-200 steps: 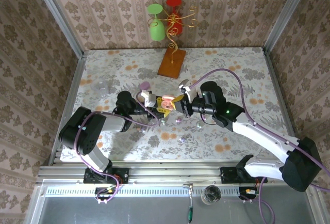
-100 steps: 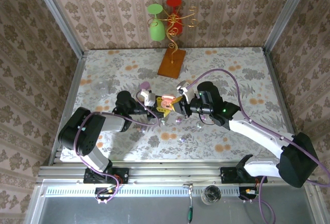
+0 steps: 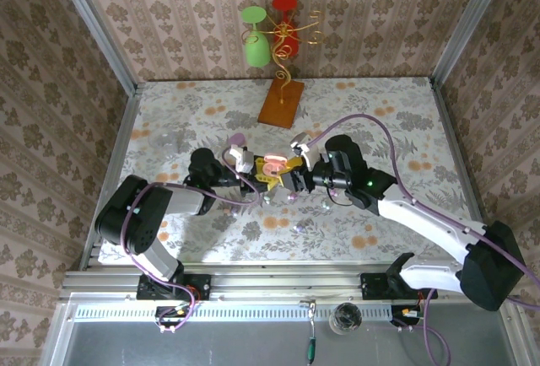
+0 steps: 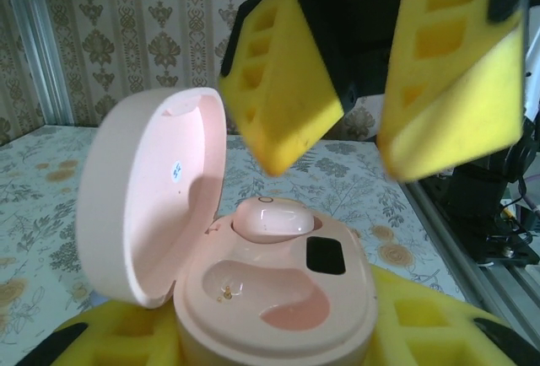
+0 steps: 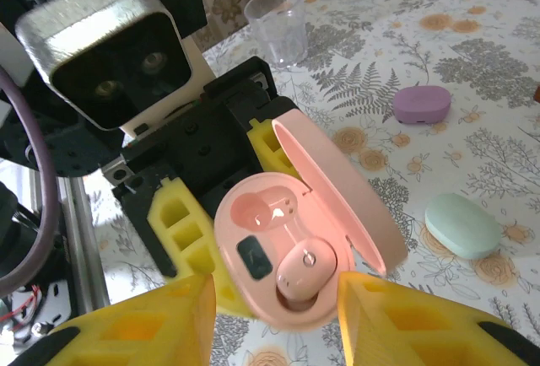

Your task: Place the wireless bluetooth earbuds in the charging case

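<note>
My left gripper is shut on the pink charging case, whose lid stands open. One pinkish earbud sits in the case's far socket, and the other socket is bare. In the right wrist view the same earbud lies in the case between my yellow fingers. My right gripper hovers just over the case, open, with nothing held. From above, the right gripper meets the case at mid-table.
A purple case, a mint case and a clear cup lie on the floral cloth beyond the left arm. A few tiny buds sit on the cloth below the grippers. A wooden-based glass stand is at the back.
The right gripper stayed over the case and opened partway. The left arm and the case stayed put.
</note>
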Tool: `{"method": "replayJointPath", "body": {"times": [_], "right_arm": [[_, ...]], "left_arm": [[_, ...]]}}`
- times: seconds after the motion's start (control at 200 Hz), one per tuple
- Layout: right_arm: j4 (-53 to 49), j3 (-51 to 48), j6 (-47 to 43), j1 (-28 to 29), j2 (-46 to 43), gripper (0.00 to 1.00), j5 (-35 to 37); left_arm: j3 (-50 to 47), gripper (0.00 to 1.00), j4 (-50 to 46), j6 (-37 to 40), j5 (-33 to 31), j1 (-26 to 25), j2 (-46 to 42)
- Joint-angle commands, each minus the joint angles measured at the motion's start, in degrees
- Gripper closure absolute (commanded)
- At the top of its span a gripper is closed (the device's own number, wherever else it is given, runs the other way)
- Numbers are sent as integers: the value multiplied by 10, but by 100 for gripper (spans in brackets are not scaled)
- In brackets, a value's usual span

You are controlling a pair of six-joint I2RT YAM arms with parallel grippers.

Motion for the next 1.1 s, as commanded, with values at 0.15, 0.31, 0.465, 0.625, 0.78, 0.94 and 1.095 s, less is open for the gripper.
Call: {"method": "replayJointPath", "body": {"times": [0.15,0.31,0.465,0.625,0.78,0.94,1.095], "right_arm": [[88,-65,89,-31,-45,46,50],[78,-63,140,-37,1,45,85],[67,-28,143,-22,89,44,13],[52,37,167,-3,212,45,-52],[-43,145,172,8,328,46,-88],[-58,220,167,33,411,46,-113],[-66,280,162,59,477,46,-143]], "left_arm": [[1,64,22,3,-10,57,-26],[2,64,21,7,-33,94,-46],[11,64,22,4,-35,129,-56],[16,64,21,-1,-34,155,-85],[32,64,20,-37,-32,195,-93],[41,64,20,-53,-37,225,-93],[50,64,19,-63,-45,250,-95]]}}
